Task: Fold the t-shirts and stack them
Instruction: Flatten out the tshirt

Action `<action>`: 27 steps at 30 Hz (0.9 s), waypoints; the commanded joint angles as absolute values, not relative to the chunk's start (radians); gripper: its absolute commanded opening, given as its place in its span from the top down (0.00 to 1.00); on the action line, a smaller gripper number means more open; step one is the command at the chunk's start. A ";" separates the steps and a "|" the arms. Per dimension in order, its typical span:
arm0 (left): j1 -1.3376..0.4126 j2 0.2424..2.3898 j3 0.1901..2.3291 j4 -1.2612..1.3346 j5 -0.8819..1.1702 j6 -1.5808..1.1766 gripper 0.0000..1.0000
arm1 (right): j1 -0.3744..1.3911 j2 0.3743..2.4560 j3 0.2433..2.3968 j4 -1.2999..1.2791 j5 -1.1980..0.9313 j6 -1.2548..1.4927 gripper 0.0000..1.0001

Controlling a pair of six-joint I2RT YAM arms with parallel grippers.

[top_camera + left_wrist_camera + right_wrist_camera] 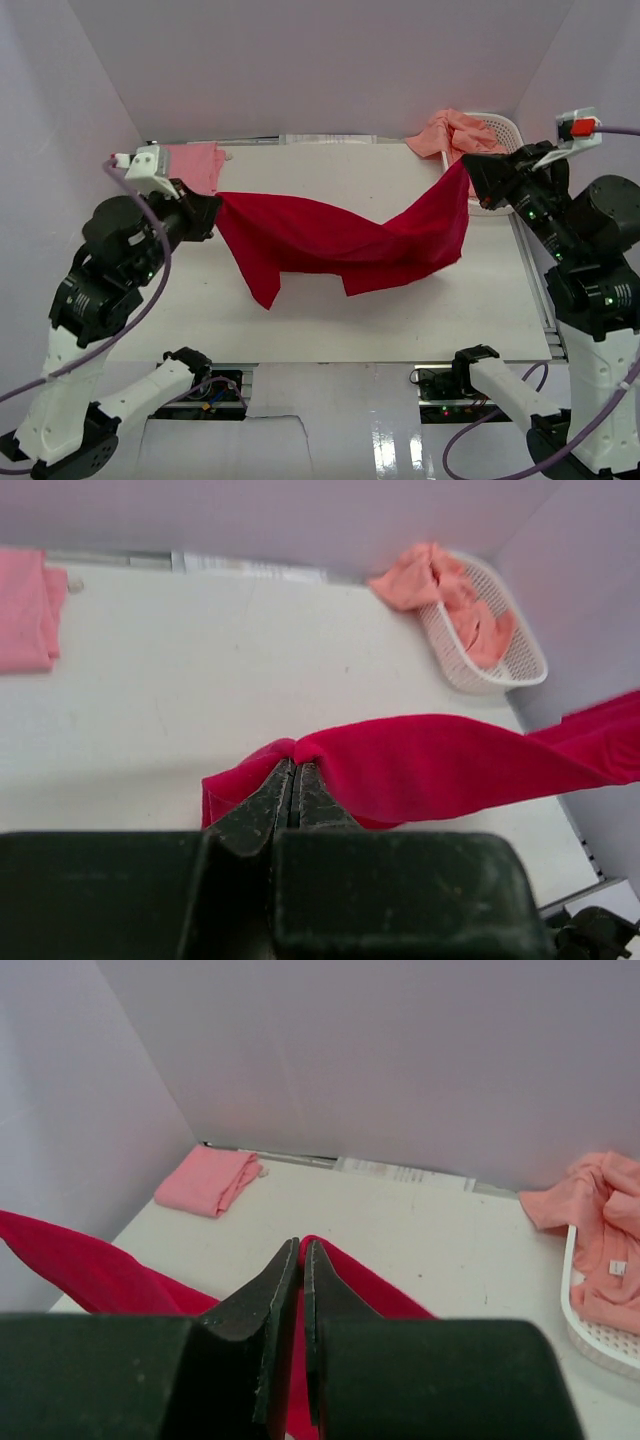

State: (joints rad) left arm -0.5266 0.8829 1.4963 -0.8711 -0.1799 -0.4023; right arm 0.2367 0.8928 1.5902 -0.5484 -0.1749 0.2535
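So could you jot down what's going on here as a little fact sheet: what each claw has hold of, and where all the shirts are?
left gripper: shut on one end of the red t-shirt
right gripper: shut on its other end
red t-shirt: unfolded, strung between the two arms, sagging in the middle
pink t-shirt: folded, far left corner of the table
salmon t-shirts: crumpled, spilling over the basket at far right; number unclear
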 commanded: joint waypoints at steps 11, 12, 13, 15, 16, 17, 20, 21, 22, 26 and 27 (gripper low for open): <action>-0.528 0.640 1.451 -0.560 -0.276 -0.281 1.00 | 0.235 0.663 1.680 -0.275 -0.212 0.164 0.92; -0.528 0.628 1.456 -0.548 -0.276 -0.273 1.00 | 0.235 0.657 1.689 -0.273 -0.218 0.163 0.92; -0.528 0.623 1.456 -0.542 -0.276 -0.272 1.00 | 0.232 0.646 1.698 -0.270 -0.224 0.164 0.92; -0.528 0.608 1.450 -0.529 -0.270 -0.272 1.00 | 0.229 0.638 1.721 -0.262 -0.242 0.169 0.92; -0.529 0.591 1.439 -0.517 -0.265 -0.272 1.00 | 0.224 0.632 1.727 -0.262 -0.250 0.172 0.92; -0.528 0.585 1.433 -0.511 -0.259 -0.273 1.00 | 0.222 0.630 1.739 -0.258 -0.267 0.175 0.92; -0.528 0.558 1.405 -0.489 -0.261 -0.287 1.00 | 0.212 0.621 1.746 -0.236 -0.307 0.190 0.92; -0.528 0.551 1.394 -0.482 -0.264 -0.291 1.00 | 0.209 0.621 1.749 -0.223 -0.314 0.195 0.92; -0.528 0.543 1.384 -0.466 -0.264 -0.296 1.00 | 0.203 0.623 1.749 -0.216 -0.322 0.196 0.92; -0.528 0.532 1.352 -0.456 -0.271 -0.299 1.00 | 0.193 0.643 1.737 -0.206 -0.330 0.227 0.92; -0.528 0.538 1.350 -0.462 -0.275 -0.299 1.00 | 0.192 0.652 1.720 -0.218 -0.322 0.233 0.92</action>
